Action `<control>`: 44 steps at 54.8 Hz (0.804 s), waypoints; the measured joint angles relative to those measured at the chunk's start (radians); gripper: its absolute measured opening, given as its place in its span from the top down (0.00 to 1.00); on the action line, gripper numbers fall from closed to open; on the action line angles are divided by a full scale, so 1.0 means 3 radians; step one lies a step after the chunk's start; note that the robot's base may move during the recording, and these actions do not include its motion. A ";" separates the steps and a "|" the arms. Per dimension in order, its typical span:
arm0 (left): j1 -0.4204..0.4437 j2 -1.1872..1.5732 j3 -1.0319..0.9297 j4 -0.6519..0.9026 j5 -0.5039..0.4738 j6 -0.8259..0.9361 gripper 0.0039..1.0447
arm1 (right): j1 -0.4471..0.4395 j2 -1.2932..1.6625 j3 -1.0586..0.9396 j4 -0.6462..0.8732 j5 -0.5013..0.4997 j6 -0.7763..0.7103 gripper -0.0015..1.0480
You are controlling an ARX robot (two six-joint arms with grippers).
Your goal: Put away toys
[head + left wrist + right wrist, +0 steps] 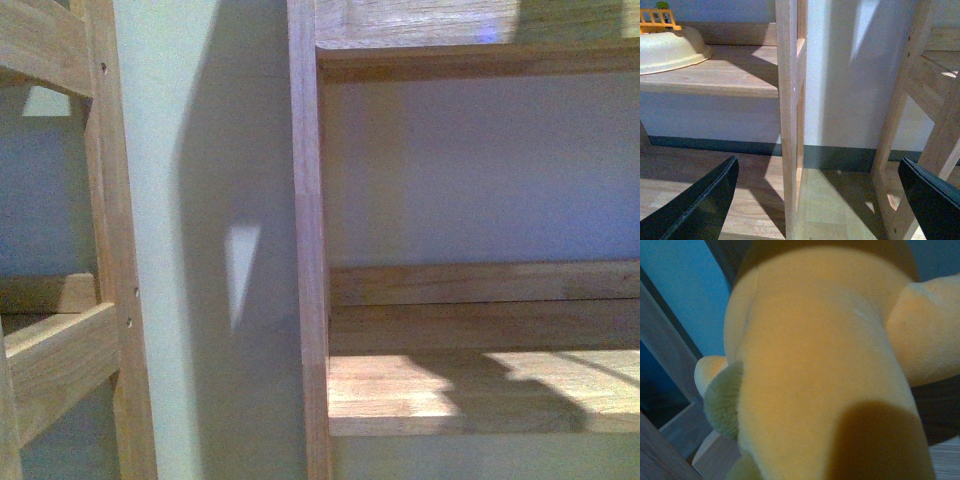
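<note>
The orange-yellow plush toy (820,365) fills almost the whole right wrist view, pressed close to the camera, with a stubby limb (925,335) sticking out to one side and a pale fuzzy tuft (722,400) on the other. My right gripper is shut on the plush toy, and the toy's body hides its fingers. In the left wrist view my left gripper (818,167) is open and holds nothing, its dark fingers (705,205) spread wide either side of a wooden upright (790,120). Neither arm nor the toy appears in the front view.
A wooden shelf unit stands close ahead, with a shelf board (480,390) and side post (308,250); another wooden frame (100,250) is at the left. The left wrist view shows a cream bowl-like tub (670,50) on a low shelf, wood floor (830,205) and a white wall.
</note>
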 joint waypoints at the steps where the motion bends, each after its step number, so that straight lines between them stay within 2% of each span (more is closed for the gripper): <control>1: 0.0000 0.0000 0.0000 0.0000 0.0000 0.0001 0.05 | 0.0001 0.0022 0.0037 -0.0020 -0.0001 0.0028 0.80; 6: 0.0000 0.0000 0.0000 0.0000 -0.0001 0.0001 0.05 | 0.0020 0.0183 0.0313 -0.0184 -0.0024 0.0206 0.80; 19: 0.0000 0.0000 0.0000 0.0000 -0.0001 0.0000 0.05 | 0.0107 0.0973 0.1684 -0.1017 -0.0125 0.0675 0.80; 44: 0.0000 0.0000 0.0000 0.0000 0.0000 0.0001 0.05 | 0.0223 0.1250 0.2173 -0.1397 -0.0126 0.0810 0.80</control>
